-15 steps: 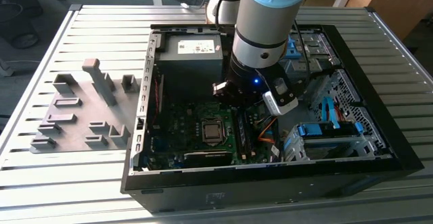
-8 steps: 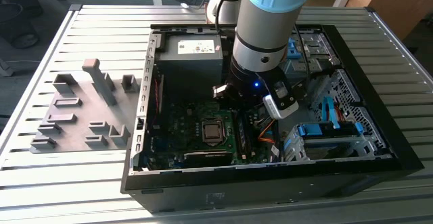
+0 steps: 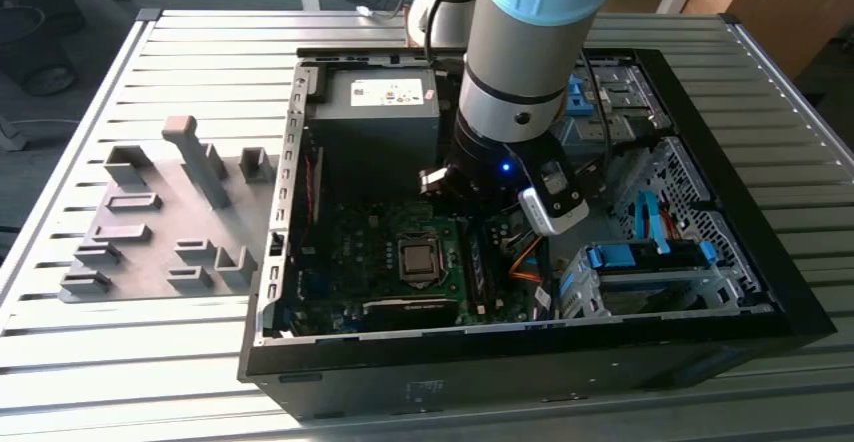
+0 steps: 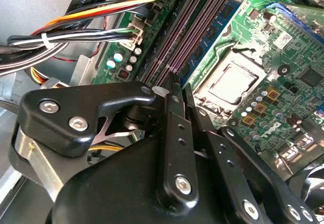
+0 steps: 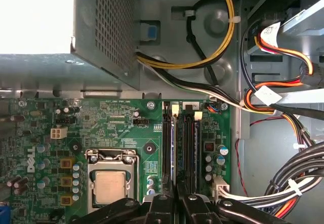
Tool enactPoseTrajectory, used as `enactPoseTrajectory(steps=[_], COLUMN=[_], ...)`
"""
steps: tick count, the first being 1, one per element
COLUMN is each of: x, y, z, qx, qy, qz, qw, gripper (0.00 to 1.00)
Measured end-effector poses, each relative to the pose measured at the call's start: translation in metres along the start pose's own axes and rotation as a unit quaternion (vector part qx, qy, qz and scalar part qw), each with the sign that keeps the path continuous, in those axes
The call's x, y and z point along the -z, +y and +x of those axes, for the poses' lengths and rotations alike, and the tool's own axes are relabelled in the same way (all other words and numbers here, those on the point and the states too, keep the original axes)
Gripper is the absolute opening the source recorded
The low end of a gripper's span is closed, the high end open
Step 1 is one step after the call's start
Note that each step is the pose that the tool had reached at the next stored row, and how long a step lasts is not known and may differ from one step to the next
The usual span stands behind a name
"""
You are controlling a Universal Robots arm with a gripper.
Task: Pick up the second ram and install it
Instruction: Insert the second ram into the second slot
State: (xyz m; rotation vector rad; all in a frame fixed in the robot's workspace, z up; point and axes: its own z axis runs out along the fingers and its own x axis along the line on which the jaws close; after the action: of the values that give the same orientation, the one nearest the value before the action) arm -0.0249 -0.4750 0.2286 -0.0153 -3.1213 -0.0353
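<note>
My gripper point(image 5: 177, 199) is down inside the open computer case, right over the memory slots point(image 5: 190, 148) of the green motherboard point(image 5: 101, 122). Its two black fingers point(image 4: 177, 112) stand almost together. Between them runs the thin, bluish top edge of the second ram point(image 5: 175, 148), seen edge-on and lined up along a slot with white latches at its far end. In the exterior view the arm point(image 3: 514, 82) reaches down into the case and covers the fingers. I cannot tell how deep the stick sits in the slot.
The processor socket point(image 5: 111, 183) lies beside the slots. Bundled orange, yellow and black cables point(image 5: 273, 102) hang close on the other side. The power supply point(image 3: 380, 112) and drive cage point(image 3: 654, 272) wall in the space. A grey tray with upright blocks point(image 3: 147, 232) lies at the exterior view's left.
</note>
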Motion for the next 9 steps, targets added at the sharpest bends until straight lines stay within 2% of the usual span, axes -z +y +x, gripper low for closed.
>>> enactPoseTrajectory(steps=[9], x=[-0.0034], y=[-0.0005], z=[-0.0004], qx=[-0.006], qy=[-0.0001], qz=[-0.0002], qw=[1.0000], gripper=[0.14])
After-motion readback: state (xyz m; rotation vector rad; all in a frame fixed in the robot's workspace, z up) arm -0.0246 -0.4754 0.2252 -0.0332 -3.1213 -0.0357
